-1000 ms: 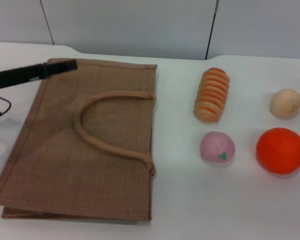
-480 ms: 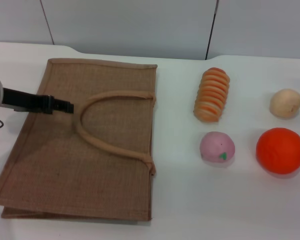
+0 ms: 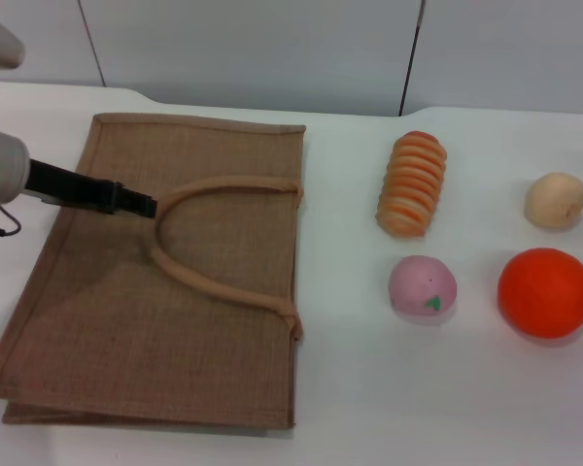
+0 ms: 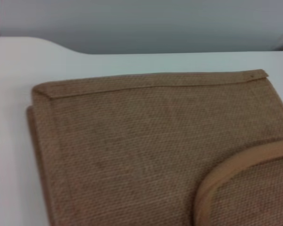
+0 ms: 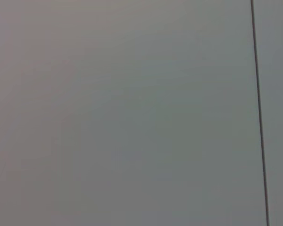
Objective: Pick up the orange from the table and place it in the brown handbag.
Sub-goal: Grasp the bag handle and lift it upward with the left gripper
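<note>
The orange (image 3: 544,292) is a smooth bright orange-red ball resting on the white table (image 3: 418,398) at the right edge. The brown handbag (image 3: 126,320) lies flat on the left, its looped handle (image 3: 209,282) resting on top. My left gripper (image 3: 141,205) reaches in from the left and hovers over the bag at the handle's left bend. It is seen side-on as a thin black bar. The left wrist view shows the bag's far corner (image 4: 146,141) and part of the handle (image 4: 236,167). My right gripper is out of view.
A ridged orange-and-cream sliced piece (image 3: 413,184) and a pink round fruit lie between the bag and the orange, and a small pale tan fruit lies behind the orange. A grey panelled wall (image 3: 272,49) stands behind the table. The right wrist view shows only grey wall.
My left gripper has come down from the bag's back-left corner to the handle's left bend, then edged slightly right. The fruits and bag have not moved.
</note>
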